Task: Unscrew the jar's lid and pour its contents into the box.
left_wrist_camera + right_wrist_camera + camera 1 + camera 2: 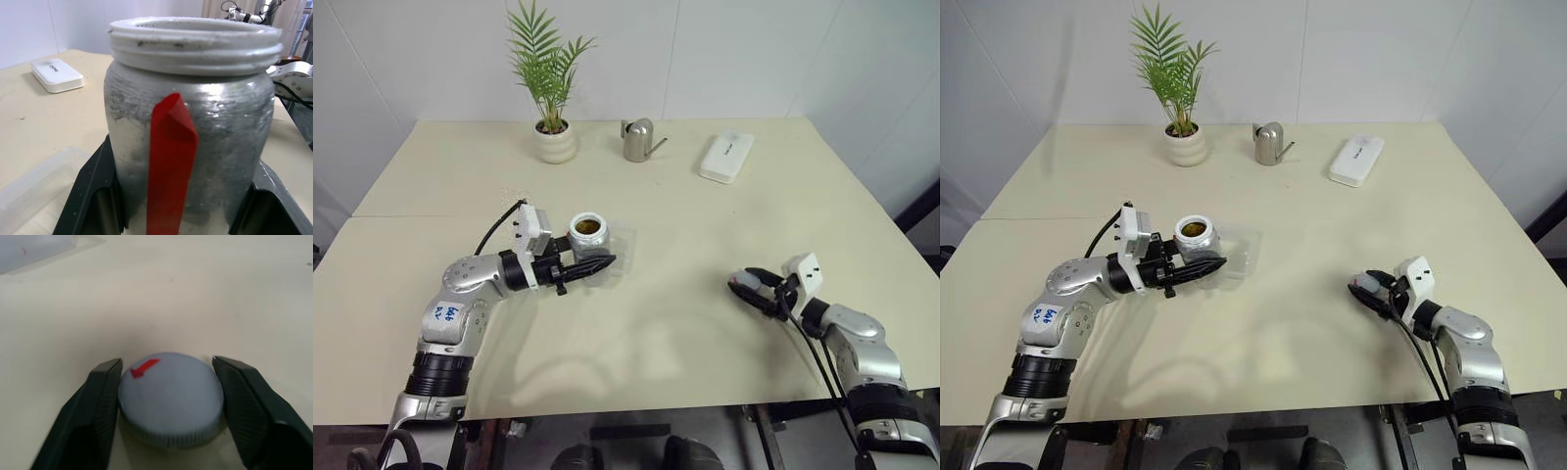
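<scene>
Left gripper [592, 264] is clenched on the jar [587, 235], holding it upright, its mouth open and uncapped, above the box [1239, 253]. From the wrist camera, the two black fingers [93, 196] hug the jar's silvery sides, a red strip running down the front. Looking into the mouth from the head camera, something brownish sits inside; the contents themselves are too small to make out.

The box lies flat on the tabletop [656, 323], its clear rim poking out just beyond the jar on the robot's right side.

Over on the right, the lid [170, 396] lies flat on the tabletop, red mark up, well apart from jar and box. Right gripper [756, 290] straddles it low over the surface: the left-hand finger sits right at the lid's edge, the other stands off with a sliver of gap, so the jaws look released rather than pinching.

At the far edge stand a potted plant [551, 98], a steel watering can [638, 140] and a white case [725, 157].
</scene>
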Controlling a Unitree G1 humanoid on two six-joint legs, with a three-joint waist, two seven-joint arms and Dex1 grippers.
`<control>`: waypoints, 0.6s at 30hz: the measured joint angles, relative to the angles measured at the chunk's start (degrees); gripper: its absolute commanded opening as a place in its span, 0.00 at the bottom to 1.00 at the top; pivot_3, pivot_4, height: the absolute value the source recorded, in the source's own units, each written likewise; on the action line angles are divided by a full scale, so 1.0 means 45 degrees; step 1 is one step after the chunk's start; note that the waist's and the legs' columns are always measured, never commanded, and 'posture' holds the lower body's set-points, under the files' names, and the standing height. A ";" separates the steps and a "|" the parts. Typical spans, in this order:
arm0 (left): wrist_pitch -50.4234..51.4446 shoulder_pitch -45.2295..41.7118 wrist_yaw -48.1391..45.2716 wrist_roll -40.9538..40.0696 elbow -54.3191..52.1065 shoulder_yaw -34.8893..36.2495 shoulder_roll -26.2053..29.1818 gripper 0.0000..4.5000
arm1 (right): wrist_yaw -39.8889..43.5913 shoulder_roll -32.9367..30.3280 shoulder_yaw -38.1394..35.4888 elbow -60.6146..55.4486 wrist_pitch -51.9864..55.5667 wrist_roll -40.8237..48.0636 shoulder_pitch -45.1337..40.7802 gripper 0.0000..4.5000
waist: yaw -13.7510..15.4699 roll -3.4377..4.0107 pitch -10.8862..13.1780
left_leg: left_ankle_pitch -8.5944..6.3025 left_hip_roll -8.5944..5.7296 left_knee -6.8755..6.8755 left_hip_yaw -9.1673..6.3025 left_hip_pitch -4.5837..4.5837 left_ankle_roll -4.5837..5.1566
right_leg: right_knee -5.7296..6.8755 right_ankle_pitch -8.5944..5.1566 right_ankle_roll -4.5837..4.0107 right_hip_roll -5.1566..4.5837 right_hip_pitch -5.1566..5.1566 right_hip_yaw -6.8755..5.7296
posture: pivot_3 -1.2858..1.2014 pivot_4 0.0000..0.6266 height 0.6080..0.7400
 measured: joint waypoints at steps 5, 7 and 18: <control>0.0000 -0.0358 -0.0039 -0.0002 0.0418 0.0056 -0.0006 0.44 | 0.0118 -0.0191 -0.0296 -0.1436 0.1039 0.0699 0.0339 0.99 | 0.0032 0.0001 0.0001 | 0.0001 -0.0005 0.0003 -0.0003 -0.0002 0.0003 | -0.0002 0.0007 0.0004 -0.0004 0.0000 0.0005 | 0.52 0.24 1.00; -0.0003 -0.0506 -0.0016 -0.0004 0.0591 0.0168 -0.0007 0.44 | 0.0345 -0.0572 -0.0316 -0.2235 0.1667 0.0996 0.0194 0.99 | 0.0029 0.0001 0.0001 | 0.0002 -0.0004 0.0004 -0.0004 -0.0003 0.0004 | -0.0007 0.0010 0.0003 -0.0004 0.0000 0.0004 | 0.52 0.24 1.00; -0.2238 -0.3193 -0.0242 0.1436 0.4702 0.0236 0.0718 0.44 | 0.1854 -0.2313 0.1746 -0.6994 0.7170 0.2764 -0.2812 0.99 | 0.0092 0.0000 0.0002 | -0.0001 -0.0001 0.0005 -0.0007 -0.0031 0.0007 | -0.0033 0.0024 -0.0006 -0.0001 -0.0014 -0.0020 | 0.52 0.24 1.00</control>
